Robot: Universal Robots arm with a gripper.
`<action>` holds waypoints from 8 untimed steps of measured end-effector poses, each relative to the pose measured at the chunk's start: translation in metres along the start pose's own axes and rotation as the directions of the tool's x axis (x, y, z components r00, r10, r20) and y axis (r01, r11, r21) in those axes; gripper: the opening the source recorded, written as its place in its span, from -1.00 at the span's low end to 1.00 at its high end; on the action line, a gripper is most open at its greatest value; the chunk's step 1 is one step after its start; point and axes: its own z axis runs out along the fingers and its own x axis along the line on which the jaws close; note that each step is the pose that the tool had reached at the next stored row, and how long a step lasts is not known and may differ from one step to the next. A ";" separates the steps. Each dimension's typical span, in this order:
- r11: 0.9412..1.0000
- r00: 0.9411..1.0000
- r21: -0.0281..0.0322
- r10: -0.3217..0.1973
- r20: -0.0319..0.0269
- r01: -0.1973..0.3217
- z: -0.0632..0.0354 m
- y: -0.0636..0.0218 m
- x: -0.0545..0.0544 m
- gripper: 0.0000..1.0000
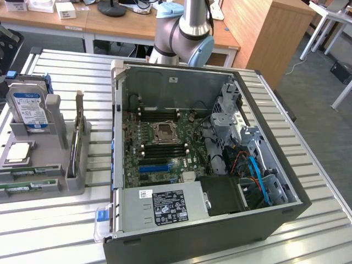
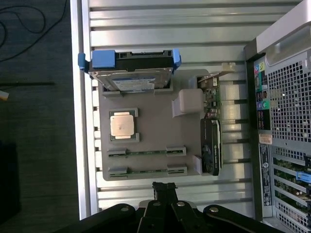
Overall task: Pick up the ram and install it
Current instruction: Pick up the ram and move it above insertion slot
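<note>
Along the worktop's (image 1: 66,220) edge on the exterior view's left sits a grey holder tray (image 1: 52,148), and the two ram sticks (image 1: 27,185) stand on edge in it, side by side in their own grooves, at the end of the tray farthest from the hard drive (image 1: 27,107). Between the drive and the sticks rests a square silver processor chip (image 1: 16,153), and a graphics card (image 1: 80,137) stands on edge along the tray's side facing the open computer case (image 1: 192,247). The case lies on its side across the worktop's middle with its motherboard (image 1: 159,148) exposed. From the wrist view, the pincer (image 2: 164,188) is clenched with nothing between its fingers, poised over bare slats just off the tray's edge nearest the ram sticks (image 2: 146,171), touching neither. The robot arm (image 1: 184,38) rises behind the case at the worktop's far edge.
</note>
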 end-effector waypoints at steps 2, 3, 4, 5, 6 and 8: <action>1.000 1.000 0.000 0.000 0.000 0.000 0.0000 0.0000 0.000 -0.79; 1.000 1.000 0.000 0.000 0.000 0.000 0.0000 0.0000 0.000 -0.79; 1.000 1.000 0.000 0.000 0.000 0.000 0.0000 0.0000 0.000 -0.79; 1.000 1.000 0.000 0.000 0.000 0.000 0.0000 0.0000 0.000 -0.79; 1.000 1.000 0.000 0.000 0.000 0.000 0.0000 0.0000 0.000 -0.79; 1.000 1.000 0.000 0.000 0.000 0.000 0.0000 0.0000 0.000 -0.79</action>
